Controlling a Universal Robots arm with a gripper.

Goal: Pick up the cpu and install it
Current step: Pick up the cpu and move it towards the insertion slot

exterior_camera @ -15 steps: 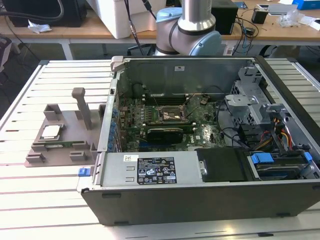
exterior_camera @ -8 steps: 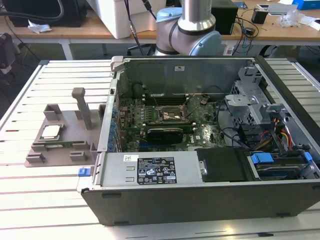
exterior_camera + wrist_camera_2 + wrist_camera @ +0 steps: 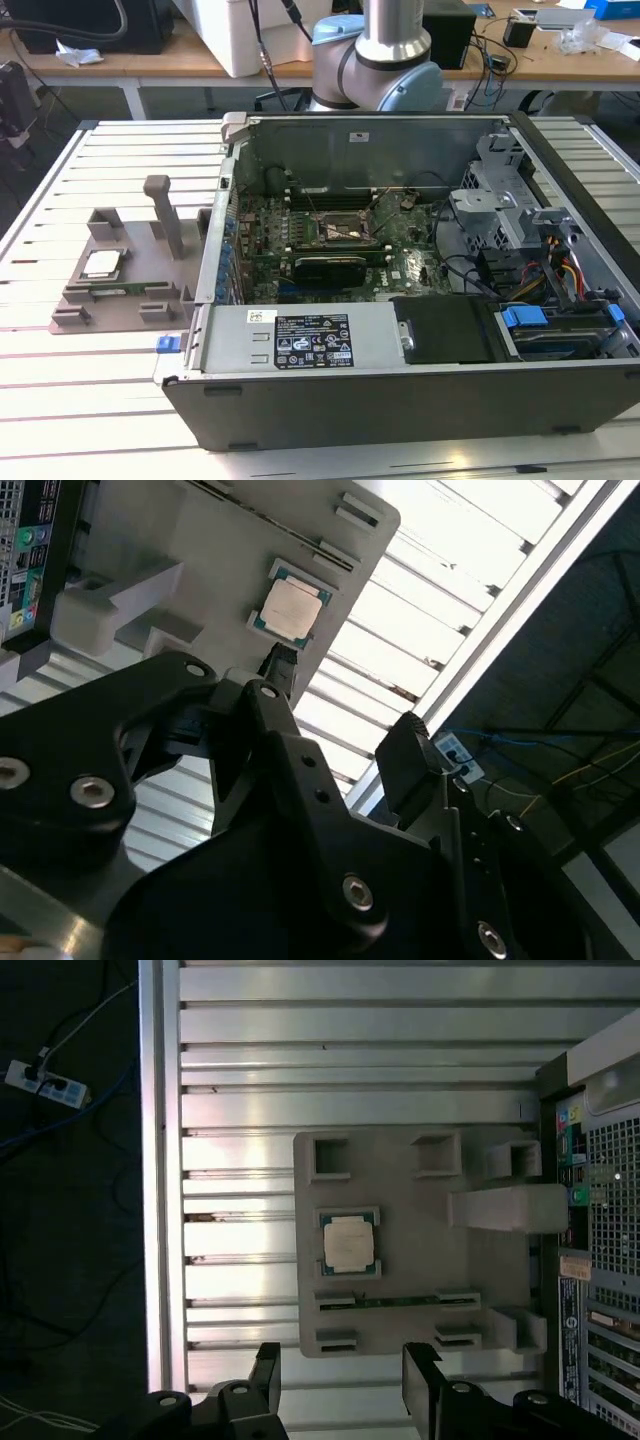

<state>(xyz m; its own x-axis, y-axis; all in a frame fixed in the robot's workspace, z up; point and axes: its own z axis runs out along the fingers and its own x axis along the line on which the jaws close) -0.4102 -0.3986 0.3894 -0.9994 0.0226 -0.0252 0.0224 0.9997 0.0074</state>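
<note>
Slatted metal table (image 3: 350,1060) bears a grey holder (image 3: 410,1250) cradling the cpu (image 3: 349,1243). Above it the gripper (image 3: 342,1375) hovers, fingers wide, empty. The pickup probably needs a centred descent.

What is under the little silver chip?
The chip sits in a square pocket of the gray tray, which lies on the slatted table. The chip covers the pocket's floor.

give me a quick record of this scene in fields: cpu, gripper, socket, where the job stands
cpu: lying flat in a recess of the grey holder, outside the case
memory stick: in a holder slot beside the cpu
gripper: open, empty, apart from the cpu
socket: on the board inside the open computer case
job: cpu not yet picked up
</note>
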